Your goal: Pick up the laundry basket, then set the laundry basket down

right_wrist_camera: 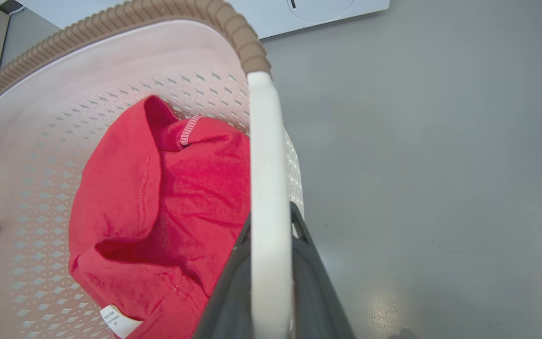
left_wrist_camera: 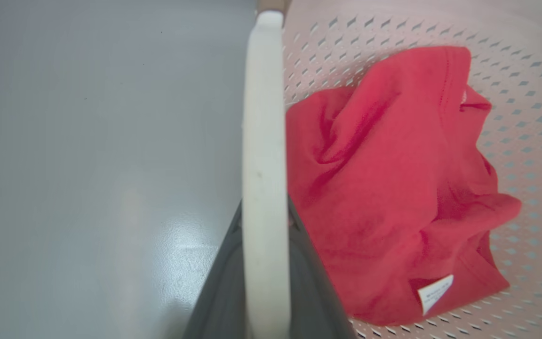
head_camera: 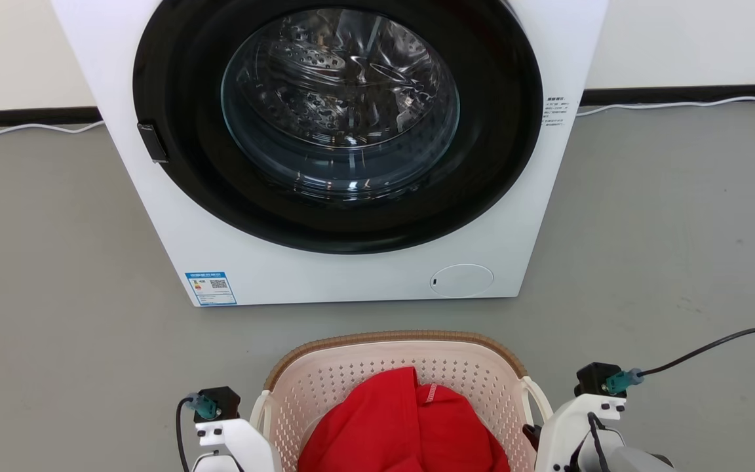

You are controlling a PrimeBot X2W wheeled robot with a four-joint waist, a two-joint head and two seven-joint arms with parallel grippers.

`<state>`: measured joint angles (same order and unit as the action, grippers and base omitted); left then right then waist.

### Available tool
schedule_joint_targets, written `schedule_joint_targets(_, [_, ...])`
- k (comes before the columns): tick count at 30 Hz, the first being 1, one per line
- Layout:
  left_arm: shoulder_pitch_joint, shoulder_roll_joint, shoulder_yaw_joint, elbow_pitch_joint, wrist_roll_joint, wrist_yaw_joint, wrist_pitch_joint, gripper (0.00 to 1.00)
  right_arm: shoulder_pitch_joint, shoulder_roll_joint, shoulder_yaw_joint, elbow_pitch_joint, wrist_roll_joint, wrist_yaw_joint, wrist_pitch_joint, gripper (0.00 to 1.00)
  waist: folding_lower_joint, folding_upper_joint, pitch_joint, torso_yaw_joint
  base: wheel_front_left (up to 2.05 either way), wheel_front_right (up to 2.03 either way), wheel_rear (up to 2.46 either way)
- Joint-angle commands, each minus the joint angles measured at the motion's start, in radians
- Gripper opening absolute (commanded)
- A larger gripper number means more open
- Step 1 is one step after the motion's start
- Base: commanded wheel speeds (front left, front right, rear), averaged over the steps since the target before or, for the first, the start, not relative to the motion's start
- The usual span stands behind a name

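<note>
The laundry basket (head_camera: 390,338) is in front of the washing machine (head_camera: 220,249), between my arms. My left gripper (left_wrist_camera: 265,209) and right gripper (right_wrist_camera: 271,214) each pinch a white side handle between their fingers, which I judge the best hold. It looks like stiff, light plastic; I'd keep it level.

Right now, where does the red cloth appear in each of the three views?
Head view: the red cloth lies at the bottom centre, inside the laundry basket.
Left wrist view: right of centre, just right of the left handle.
Right wrist view: left of centre, just left of the right handle.
Shared landmark: the basket's wall of small holes.
</note>
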<state>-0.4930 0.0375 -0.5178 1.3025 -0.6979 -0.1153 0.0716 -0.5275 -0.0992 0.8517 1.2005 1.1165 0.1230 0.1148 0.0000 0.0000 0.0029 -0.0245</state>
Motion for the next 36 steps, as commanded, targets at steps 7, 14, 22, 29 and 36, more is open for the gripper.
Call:
schedule_joint_targets(7, [-0.007, 0.021, 0.017, -0.012, -0.019, 0.0, -0.004, 0.0, -0.001, -0.006, 0.022, -0.026, 0.024, 0.008, 0.002, 0.0, 0.0, 0.0, -0.007, 0.002, 0.0, 0.0, 0.0])
schedule_joint_targets(14, [-0.012, 0.02, 0.014, -0.012, -0.026, -0.001, -0.003, 0.0, -0.005, -0.006, 0.032, -0.027, 0.034, 0.008, 0.0, 0.0, 0.0, 0.0, -0.002, 0.004, 0.0, 0.0, 0.0])
schedule_joint_targets(22, [-0.016, 0.019, 0.008, -0.012, -0.031, -0.001, -0.01, 0.0, -0.01, -0.008, 0.044, -0.024, 0.042, 0.008, -0.008, 0.0, 0.0, 0.0, 0.003, 0.004, 0.0, 0.0, 0.0])
schedule_joint_targets(29, [-0.016, 0.021, 0.004, -0.012, -0.036, -0.001, -0.012, 0.0, -0.014, -0.007, 0.052, -0.021, 0.048, 0.008, -0.01, 0.0, 0.0, 0.0, 0.006, 0.0, 0.0, 0.0, 0.0])
schedule_joint_targets(36, [-0.016, 0.022, 0.001, -0.012, -0.04, 0.001, -0.012, 0.0, -0.017, -0.006, 0.061, -0.021, 0.056, 0.008, -0.014, 0.0, 0.0, 0.0, 0.01, -0.004, 0.0, 0.0, 0.0])
